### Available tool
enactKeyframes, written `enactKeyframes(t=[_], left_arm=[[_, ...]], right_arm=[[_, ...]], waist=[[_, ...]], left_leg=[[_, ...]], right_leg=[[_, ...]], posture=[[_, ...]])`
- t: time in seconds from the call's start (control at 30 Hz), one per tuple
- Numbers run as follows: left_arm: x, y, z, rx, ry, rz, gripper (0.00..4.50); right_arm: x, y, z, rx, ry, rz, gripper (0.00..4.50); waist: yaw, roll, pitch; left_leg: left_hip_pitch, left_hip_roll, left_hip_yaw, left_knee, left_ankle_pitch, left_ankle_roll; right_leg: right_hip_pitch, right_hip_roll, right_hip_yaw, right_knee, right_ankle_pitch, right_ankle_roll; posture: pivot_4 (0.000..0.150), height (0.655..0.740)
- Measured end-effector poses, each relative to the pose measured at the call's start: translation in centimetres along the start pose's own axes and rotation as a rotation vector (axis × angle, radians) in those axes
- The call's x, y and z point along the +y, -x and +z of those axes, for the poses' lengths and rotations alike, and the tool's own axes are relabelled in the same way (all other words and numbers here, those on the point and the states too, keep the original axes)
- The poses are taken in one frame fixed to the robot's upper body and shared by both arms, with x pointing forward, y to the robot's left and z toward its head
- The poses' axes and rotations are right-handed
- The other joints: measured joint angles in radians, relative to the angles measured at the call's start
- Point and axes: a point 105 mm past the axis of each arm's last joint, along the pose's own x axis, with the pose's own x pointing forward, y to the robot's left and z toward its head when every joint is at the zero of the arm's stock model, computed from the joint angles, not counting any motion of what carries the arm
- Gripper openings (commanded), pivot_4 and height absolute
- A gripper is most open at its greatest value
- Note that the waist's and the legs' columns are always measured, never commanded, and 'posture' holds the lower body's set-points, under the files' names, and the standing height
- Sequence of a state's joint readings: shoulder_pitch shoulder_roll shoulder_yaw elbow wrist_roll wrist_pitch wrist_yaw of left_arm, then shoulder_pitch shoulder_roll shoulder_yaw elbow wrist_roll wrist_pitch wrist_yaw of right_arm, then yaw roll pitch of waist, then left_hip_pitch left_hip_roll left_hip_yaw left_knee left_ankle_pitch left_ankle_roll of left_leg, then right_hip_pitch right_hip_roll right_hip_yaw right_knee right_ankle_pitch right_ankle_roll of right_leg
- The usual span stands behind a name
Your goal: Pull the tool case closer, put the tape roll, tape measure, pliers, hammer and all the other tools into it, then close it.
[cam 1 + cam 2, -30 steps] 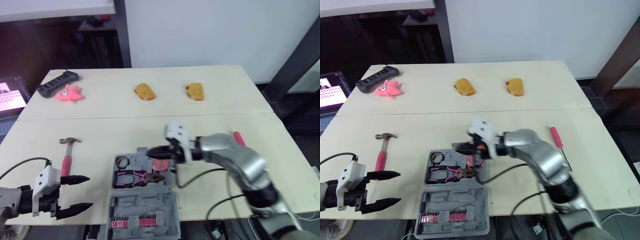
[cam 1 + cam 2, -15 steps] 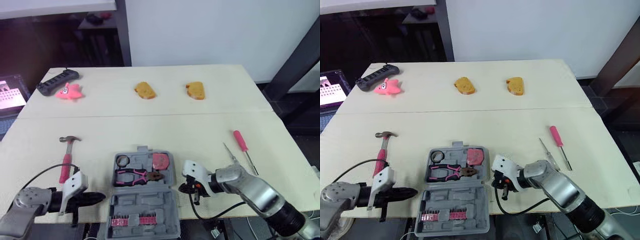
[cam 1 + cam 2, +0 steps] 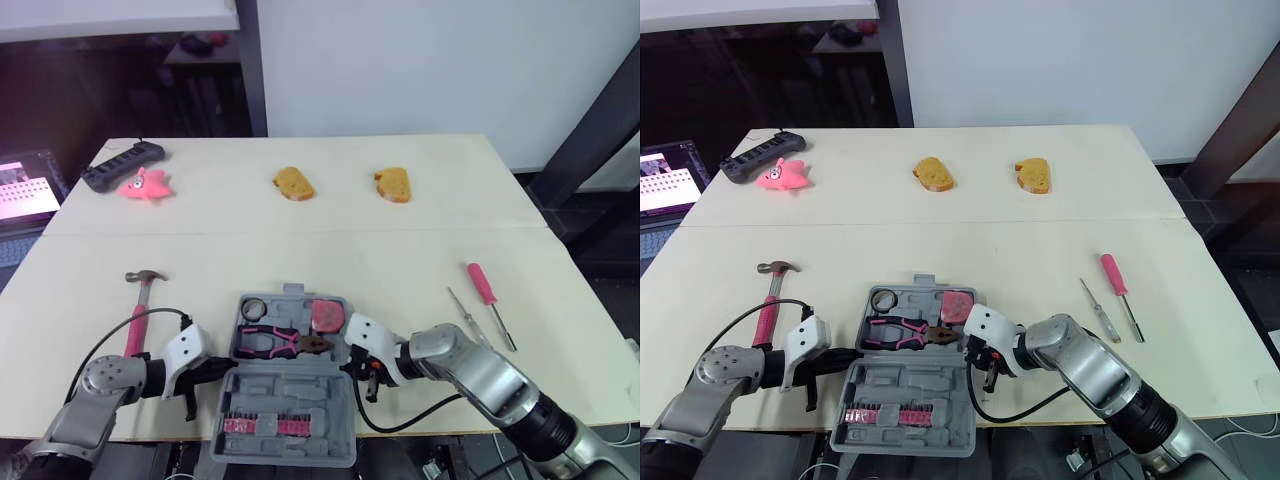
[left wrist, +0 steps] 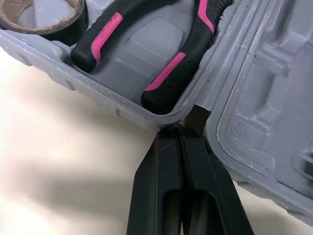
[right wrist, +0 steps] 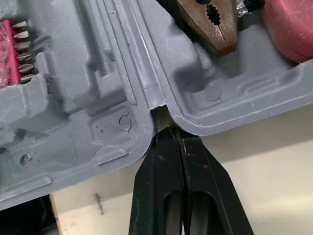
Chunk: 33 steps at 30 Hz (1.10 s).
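Right now the tool case (image 3: 285,392) lies open and flat at the near edge of the pale surface (image 3: 300,250). It is a grey moulded plastic shell in two halves joined by a hinge.

I have the left gripper (image 4: 180,133) clenched, its two smooth black fingers pressed together with nothing between them. Its tip touches the case's left side at the hinge notch. The right gripper (image 5: 177,133) is clenched and empty in the same way, its tip at the hinge gap on the case's right side.

Three tools sit in the far half of the case:
- The tape roll (image 3: 250,306), a black ring with a brown cardboard core, is in the left corner.
- The pliers (image 3: 280,343), with black-and-pink grips and a dull brown toothed nose, lie across the middle.
- The tape measure (image 3: 325,315), a rounded reddish-pink block, is in the right corner.

The near half has ribbed recesses and a row of pointed metal bits (image 3: 262,425) in a pink holder.

The hammer (image 3: 137,316), with a pink handle and metal head, lies on the surface left of the case, apart from it. Well to the right of the case lie a pink-handled screwdriver (image 3: 482,283) and a thin metal shaft (image 3: 462,312).

Far beyond the case are two brown bread-like pieces (image 3: 293,183), a pink soft toy (image 3: 147,186) and a black power strip (image 3: 122,165).
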State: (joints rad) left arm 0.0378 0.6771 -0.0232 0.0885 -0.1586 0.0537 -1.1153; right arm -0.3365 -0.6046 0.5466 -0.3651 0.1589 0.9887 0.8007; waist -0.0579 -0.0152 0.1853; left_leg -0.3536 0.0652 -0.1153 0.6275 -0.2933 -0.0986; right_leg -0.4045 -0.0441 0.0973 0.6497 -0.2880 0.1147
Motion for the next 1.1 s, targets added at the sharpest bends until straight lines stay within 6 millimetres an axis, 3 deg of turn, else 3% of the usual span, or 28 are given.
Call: enactKeyframes(t=[0.27,0.43,0.77,1.1], left_arm=[[3.6,-1.2,1.4,-0.017,-0.012,0.029,0.06],[4.9,-1.9,1.9,-0.025,-0.028,0.021,0.06],[6.9,-3.2,2.5,-0.068,-0.036,0.055,0.06],[6.2,-3.3,2.5,-0.087,-0.031,0.046,0.06]], right_arm=[[-4.7,-0.1,2.1,-0.019,0.003,-0.126,0.00],[-6.4,0.0,2.5,-0.032,0.008,-0.174,0.00],[-7.0,0.2,2.0,-0.050,-0.011,-0.212,0.00],[-6.2,0.4,1.8,-0.047,-0.029,-0.222,0.00]], waist=[[0.006,0.001,0.000],[0.014,0.002,0.001],[0.017,0.003,0.000],[0.019,0.004,0.000]], left_leg=[[-0.002,0.000,0.000,0.002,0.001,-0.002],[-0.002,0.000,0.000,0.002,0.002,-0.002],[-0.002,0.000,-0.001,0.003,0.002,-0.002],[-0.003,-0.001,-0.001,0.002,0.002,-0.002]], right_leg=[[-0.001,0.001,0.000,0.000,0.004,0.001],[-0.001,0.001,0.000,0.000,0.006,0.003],[0.000,0.001,0.000,0.000,0.006,0.004],[0.000,0.000,0.000,-0.001,0.005,0.006]], posture=[[0.150,0.7400],[0.150,0.7400],[0.150,0.7400],[0.150,0.7400]])
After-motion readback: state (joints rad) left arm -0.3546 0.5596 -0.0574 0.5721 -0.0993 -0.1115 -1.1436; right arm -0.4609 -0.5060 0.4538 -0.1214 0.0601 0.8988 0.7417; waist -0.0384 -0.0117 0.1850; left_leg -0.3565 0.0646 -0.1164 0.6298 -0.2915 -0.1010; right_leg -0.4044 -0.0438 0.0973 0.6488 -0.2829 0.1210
